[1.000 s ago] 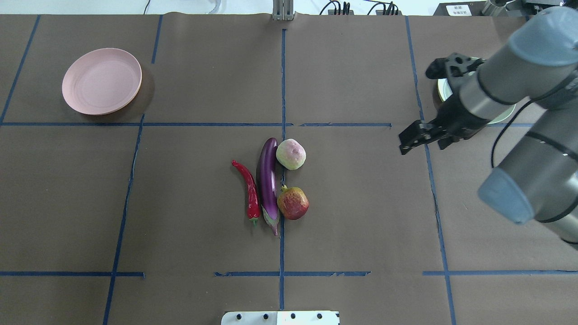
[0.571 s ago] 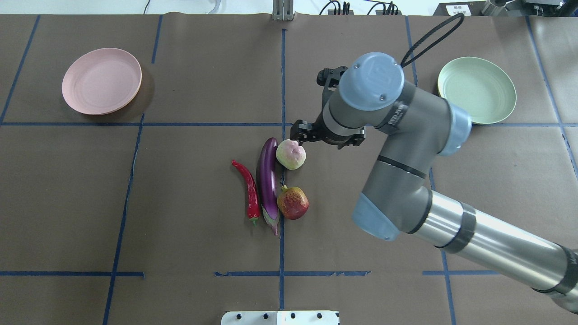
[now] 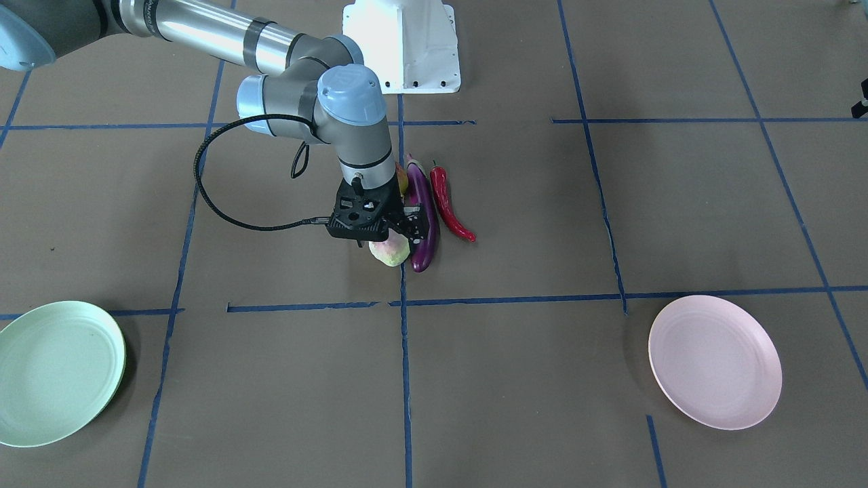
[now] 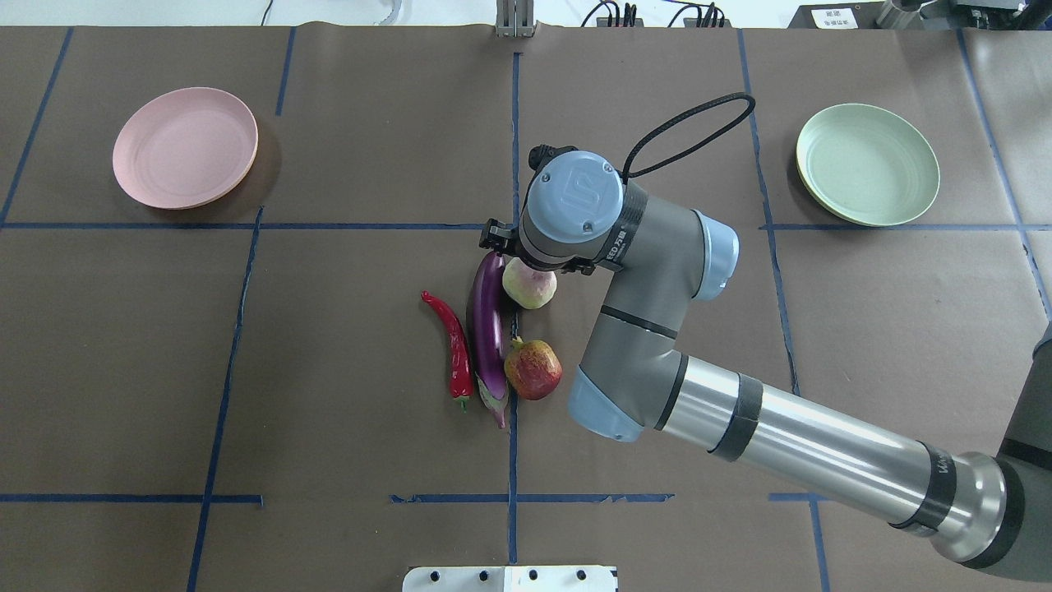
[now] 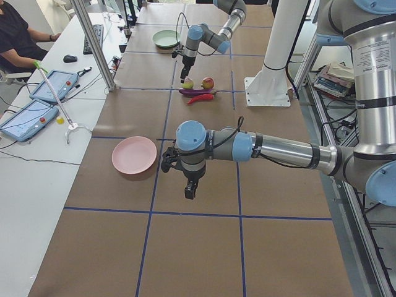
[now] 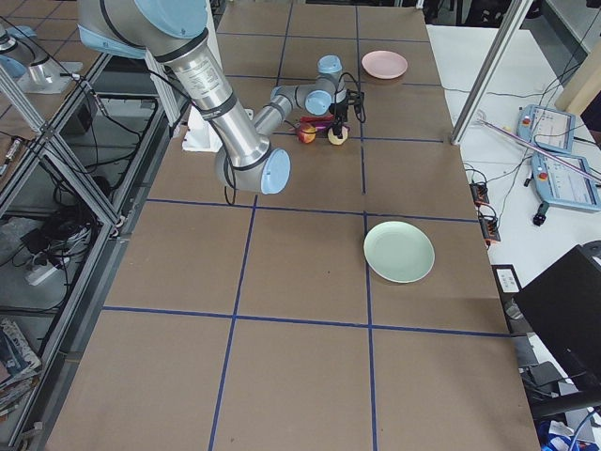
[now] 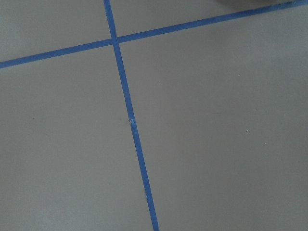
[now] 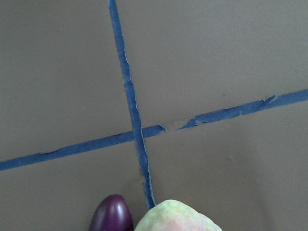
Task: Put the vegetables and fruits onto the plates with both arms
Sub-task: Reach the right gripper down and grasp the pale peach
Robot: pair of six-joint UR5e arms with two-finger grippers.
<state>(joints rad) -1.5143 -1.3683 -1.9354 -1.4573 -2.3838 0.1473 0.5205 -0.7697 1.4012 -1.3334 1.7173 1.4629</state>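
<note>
The purple eggplant (image 4: 486, 329), the red chili (image 4: 456, 345), the red-and-yellow fruit (image 4: 533, 370) and the pale green fruit (image 4: 532, 289) lie together at the table's middle. My right gripper (image 3: 388, 238) is open and straddles the pale green fruit (image 3: 389, 253), close beside the eggplant (image 3: 424, 196). The right wrist view shows that fruit's top (image 8: 178, 219) and the eggplant's end (image 8: 111, 216). The pink plate (image 4: 185, 148) is at the far left and the mint plate (image 4: 867, 163) at the far right, both bare. My left gripper (image 5: 189, 192) hangs beyond the pink plate (image 5: 133, 154); it is open.
The white base block (image 3: 400, 41) stands at the robot's edge. A black cable loop (image 3: 203, 176) hangs off the right wrist. Blue tape lines (image 7: 130, 120) cross the brown table. A person and tablets (image 5: 46, 86) are on a side table.
My right arm swung in from near the mint plate to the middle. Its gripper has come down around the pale green fruit. The fruits and vegetables have not moved.
</note>
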